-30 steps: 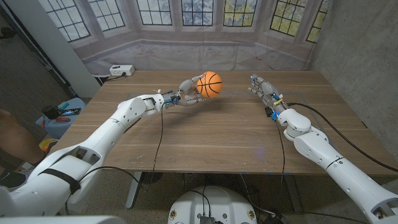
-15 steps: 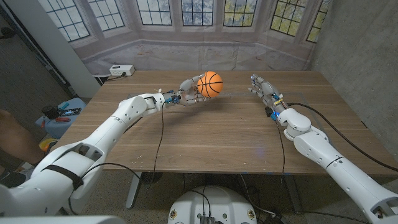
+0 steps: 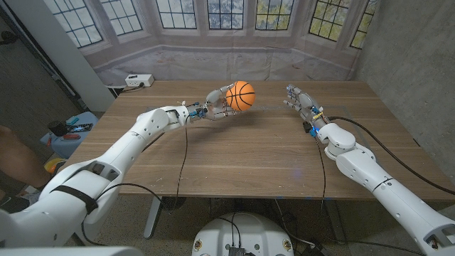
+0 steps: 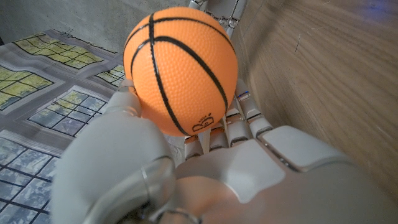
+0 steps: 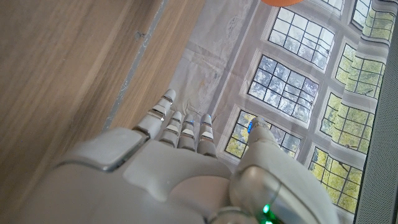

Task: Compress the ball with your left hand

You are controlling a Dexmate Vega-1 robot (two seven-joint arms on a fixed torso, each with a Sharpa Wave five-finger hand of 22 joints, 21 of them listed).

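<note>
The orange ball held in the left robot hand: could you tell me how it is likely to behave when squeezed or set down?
The ball probably grips well, given its pebbled surface. It looks like soft foam or rubber, so it should yield under the left robot hand. Being round, it would likely roll on the table.

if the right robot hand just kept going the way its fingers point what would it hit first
Probably nothing on the table: the right robot hand points toward the far edge, with bare wood ahead. Beyond that stands the window backdrop, though depth is unclear.
</note>
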